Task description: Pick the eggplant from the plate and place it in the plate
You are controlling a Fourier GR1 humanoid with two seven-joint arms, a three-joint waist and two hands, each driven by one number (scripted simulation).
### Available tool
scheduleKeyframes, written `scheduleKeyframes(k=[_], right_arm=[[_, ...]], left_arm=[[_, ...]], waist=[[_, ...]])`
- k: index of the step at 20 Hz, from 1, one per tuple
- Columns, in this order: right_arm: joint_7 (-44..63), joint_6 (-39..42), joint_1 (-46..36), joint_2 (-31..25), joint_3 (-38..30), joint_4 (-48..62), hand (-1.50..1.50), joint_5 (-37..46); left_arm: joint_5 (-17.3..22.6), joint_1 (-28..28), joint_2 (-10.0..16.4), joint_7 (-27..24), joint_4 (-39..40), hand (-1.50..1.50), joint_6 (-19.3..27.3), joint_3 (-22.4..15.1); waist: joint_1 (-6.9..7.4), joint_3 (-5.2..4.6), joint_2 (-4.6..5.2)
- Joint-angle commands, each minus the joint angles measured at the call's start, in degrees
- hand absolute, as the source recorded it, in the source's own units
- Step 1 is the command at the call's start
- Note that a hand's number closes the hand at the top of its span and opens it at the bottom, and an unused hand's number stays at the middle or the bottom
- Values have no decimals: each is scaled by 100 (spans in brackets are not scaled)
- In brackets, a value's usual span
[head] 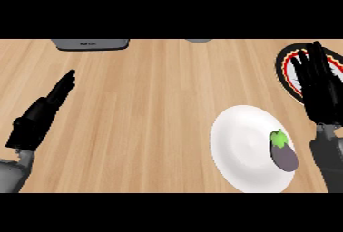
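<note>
Close to the near edge of the light wooden bench [154,99], towards its right corner, sits a round white plate [241,136]. A small purple eggplant with a green cap [284,154] lies on the plate's right side. Just beyond, at the right edge, the black right hand [320,90] stretches over a dark plate with a red and yellow rim [286,68], fingers straight and holding nothing. Near the left edge, the black left hand [40,118] rests with straight fingers, also empty. A grey flat object [90,44] lies at the far edge.

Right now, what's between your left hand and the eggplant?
Head view: just bare counter, then part of the white plate, between left hand and eggplant.
</note>
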Motion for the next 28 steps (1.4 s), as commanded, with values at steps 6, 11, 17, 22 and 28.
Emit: scheduleKeyframes(k=[6,11,17,22,28], right_arm=[[53,3646,-733,-627,1670,-589,150,-338],[-2432,4565,-131,-1378,884,195,-150,292],[-3903,5648,-463,-2213,1187,462,-150,1838],[-4905,5245,-284,-2812,1588,383,-150,2856],[-5896,4291,-323,-3216,2212,565,-150,3743]], left_arm=[[460,35,-651,242,274,0,309,191],[741,362,-1038,242,583,0,430,292],[790,169,-1113,240,816,0,360,370],[790,76,-1122,440,628,0,431,394],[652,4,-1287,150,1045,0,469,430]], waist=[[730,-60,21],[255,-18,23],[303,-16,19],[273,-14,-36],[243,-33,-43]])
